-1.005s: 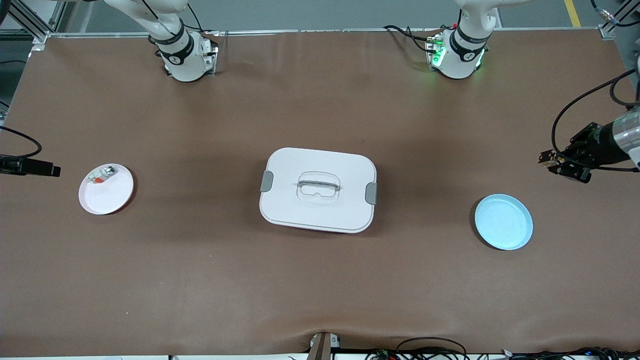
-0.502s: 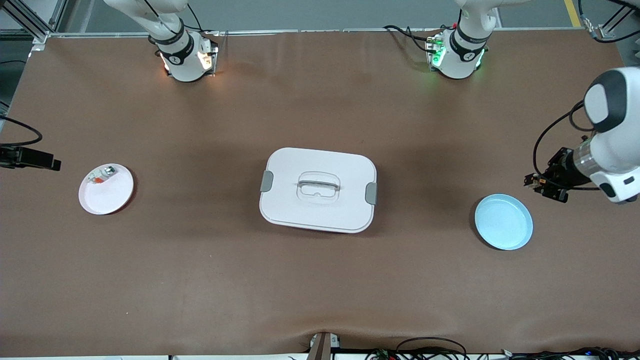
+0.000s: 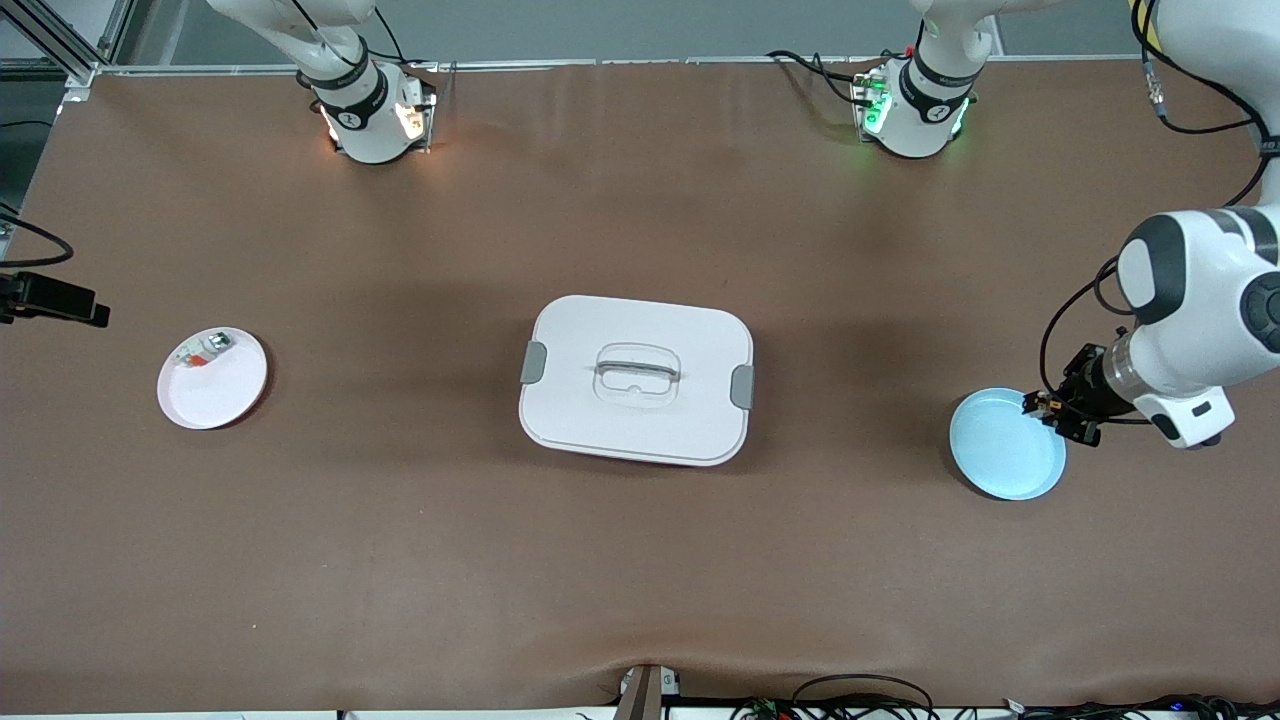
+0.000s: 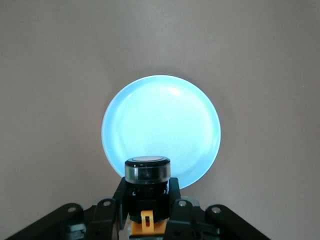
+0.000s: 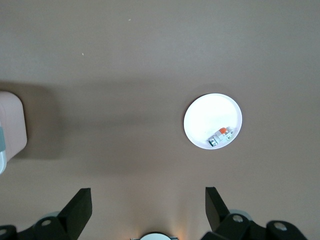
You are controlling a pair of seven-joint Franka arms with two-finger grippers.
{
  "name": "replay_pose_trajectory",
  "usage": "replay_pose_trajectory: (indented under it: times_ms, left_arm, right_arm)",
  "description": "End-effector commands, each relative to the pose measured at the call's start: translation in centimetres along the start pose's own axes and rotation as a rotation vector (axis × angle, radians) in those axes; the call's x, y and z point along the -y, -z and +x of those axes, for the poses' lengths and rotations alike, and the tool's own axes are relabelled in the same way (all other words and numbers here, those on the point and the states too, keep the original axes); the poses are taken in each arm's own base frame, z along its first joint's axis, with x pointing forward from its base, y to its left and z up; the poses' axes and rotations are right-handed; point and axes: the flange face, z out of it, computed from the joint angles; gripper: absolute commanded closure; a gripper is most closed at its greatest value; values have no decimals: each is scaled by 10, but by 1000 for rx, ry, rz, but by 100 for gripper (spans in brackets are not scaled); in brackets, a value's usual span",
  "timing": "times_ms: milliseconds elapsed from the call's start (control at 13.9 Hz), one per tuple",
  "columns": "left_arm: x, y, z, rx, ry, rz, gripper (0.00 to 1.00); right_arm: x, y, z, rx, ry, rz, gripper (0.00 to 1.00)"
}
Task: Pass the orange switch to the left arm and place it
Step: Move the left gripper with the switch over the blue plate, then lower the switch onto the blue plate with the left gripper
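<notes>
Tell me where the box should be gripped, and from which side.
Likely from straight above, by the raised bar of the recessed lid handle. The box lies flat with its lid up and looks too wide to span; an end effector's fingers could drop into the recess on either side of the bar.

A: What surface fills the front view?
B: A bench covered edge to edge by a matte brown mat, slightly rippled at the edge nearest the camera.

A: What borders it?
B: A grey floor along the top, an aluminium frame at one corner, and a tangle of cables along the near edge.

A: The lighting?
B: Soft and even, with diffuse shadows on the mat.
</notes>
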Motion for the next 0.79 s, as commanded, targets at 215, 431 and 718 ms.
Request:
replay_pose_trajectory:
  times_ms: [215,431,718]
  left_arm:
    - [-8,-36,7,-59,-5,-3,100]
    - [-7,-52,16,-88,-1,6,100]
    - [-10,-72,16,-122,-2,12,100]
  right_arm:
    - [3,12,-15,-1,20,-22,0]
    - [8,10,-21,14,27,-20,0]
    - [15,7,-28,17,30,-19,0]
